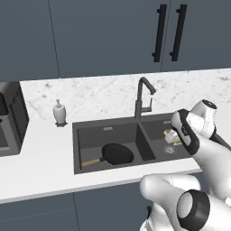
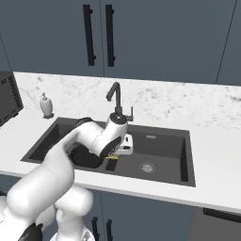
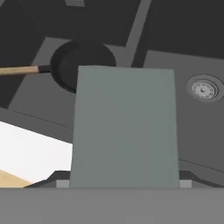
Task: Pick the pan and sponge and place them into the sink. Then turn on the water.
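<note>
The black pan (image 1: 117, 153) (image 3: 81, 61) lies in the left basin of the dark sink (image 1: 76, 149) (image 2: 188, 157), its wooden handle pointing left. My gripper (image 1: 172, 135) (image 2: 115, 157) (image 3: 123, 180) hangs over the right basin, near the divider, shut on the sponge (image 3: 124, 127). In the hand view the sponge's grey-green face stands between the fingertips. From the base views, yellow edges of the sponge (image 1: 170, 133) (image 2: 113, 159) peek out under the hand. The right basin's round drain (image 3: 203, 89) (image 2: 147, 166) lies below and beside the sponge. The faucet (image 1: 142, 97) (image 2: 115, 100) rises behind the divider.
A white soap dispenser (image 1: 59, 113) (image 2: 45, 105) stands on the marble counter left of the sink. A dark appliance (image 1: 11, 119) sits at the far left. Blue cabinets with black handles (image 1: 170, 32) hang above. The counter's front edge (image 3: 30, 148) runs in front of the sink.
</note>
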